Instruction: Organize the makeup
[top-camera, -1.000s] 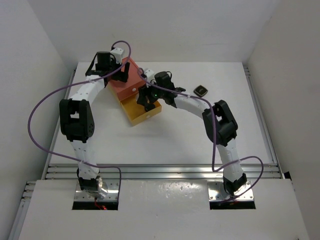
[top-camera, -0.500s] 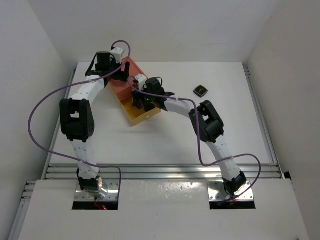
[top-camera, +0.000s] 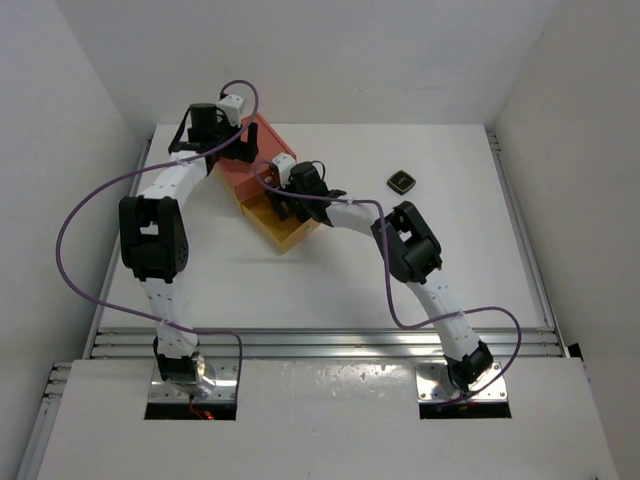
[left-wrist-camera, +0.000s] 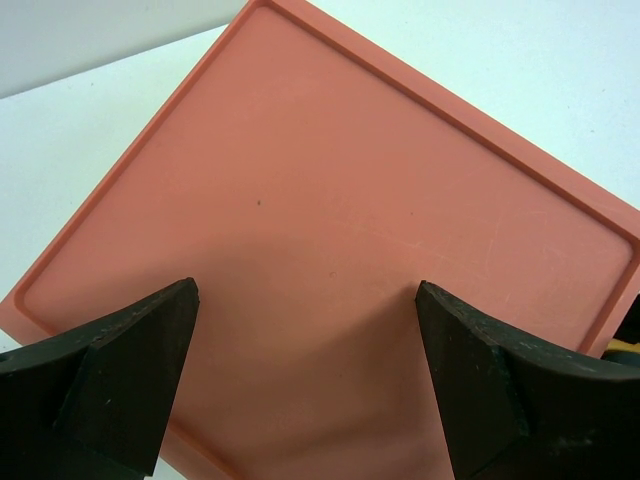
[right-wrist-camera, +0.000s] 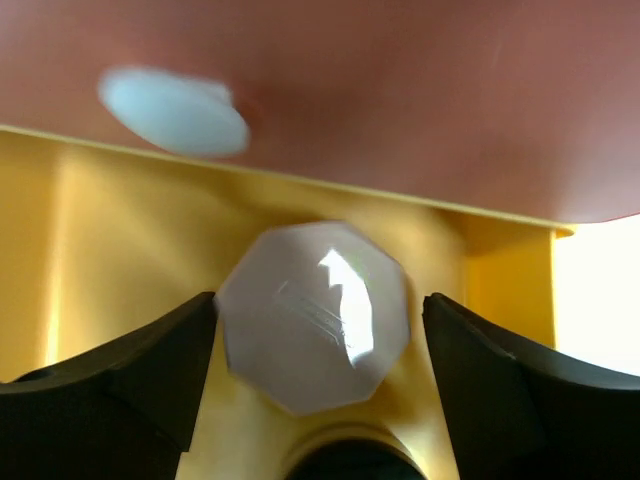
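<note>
**A robot test cell in a lab**

I am working in a bare white enclosure. Blank panels (top-camera: 60, 150) close in a white table (top-camera: 330, 290) on three sides. Aluminium rails (top-camera: 320, 342) run along the table's near edge. The left arm (top-camera: 150, 235) and right arm (top-camera: 410, 250) rise from metal plates (top-camera: 432, 384) there, with loose purple cables (top-camera: 75, 215) looping alongside.

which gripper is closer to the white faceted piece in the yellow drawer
Right. The right gripper has its fingers either side of the white faceted piece inside the yellow drawer; the left gripper hovers over the flat orange box top.
</note>
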